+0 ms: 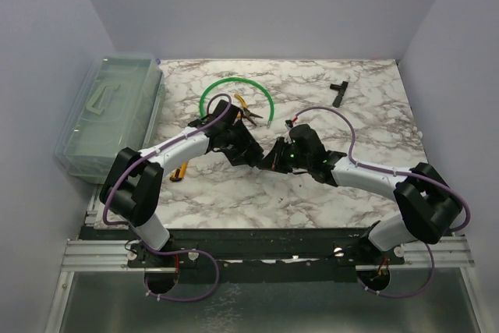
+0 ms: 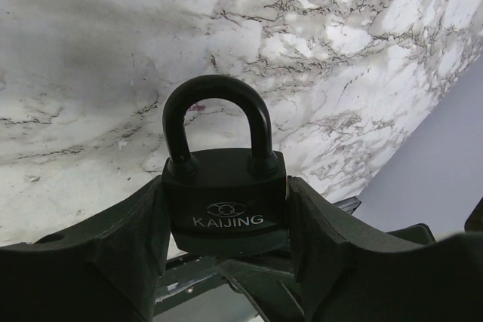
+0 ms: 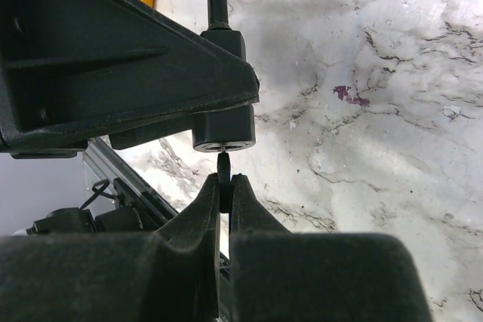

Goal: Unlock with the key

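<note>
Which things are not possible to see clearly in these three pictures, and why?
- The key, right wrist view: mostly hidden by the right hand and the padlock; its depth cannot be told.
- The keyhole, left wrist view: hidden low inside the left hand.
- Top view: key and padlock too small, covered by both hands.
- A yellow tool, top view: mostly under the left arm.

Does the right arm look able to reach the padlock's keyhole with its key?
Probably yes: the key points at the keyhole of the padlock, with nothing between them.
</note>
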